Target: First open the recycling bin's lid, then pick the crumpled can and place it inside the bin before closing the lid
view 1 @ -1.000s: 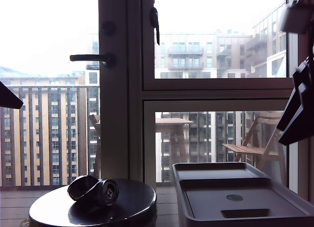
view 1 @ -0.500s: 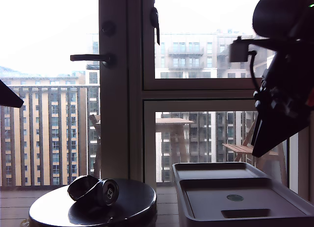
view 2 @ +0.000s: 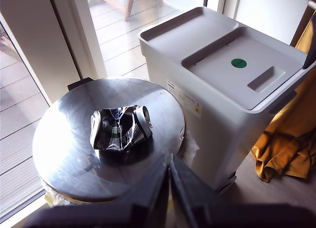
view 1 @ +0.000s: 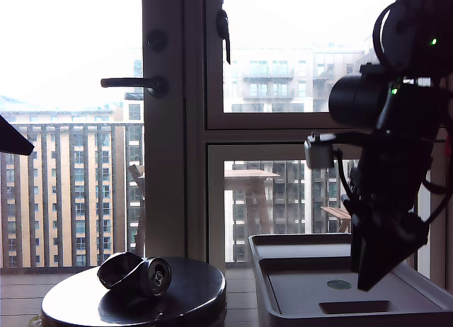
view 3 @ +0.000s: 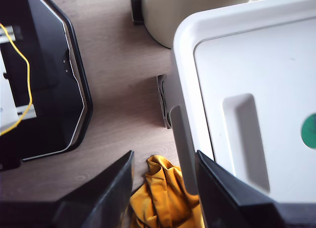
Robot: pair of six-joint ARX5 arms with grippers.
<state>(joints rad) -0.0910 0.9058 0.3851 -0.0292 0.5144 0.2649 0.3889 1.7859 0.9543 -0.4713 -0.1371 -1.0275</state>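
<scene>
While fingers (view 3: 224,196) gape, my second gripper (view 3: 163,188) overhangs the lid (view 3: 256,114).

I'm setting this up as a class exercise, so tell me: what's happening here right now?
My second tool hangs open above the near edge of the bin, close to the handle slot in its lid, which is shut. The dented can lies untouched on the round table. My first tool is shut, empty, and looks down at the can.
</scene>
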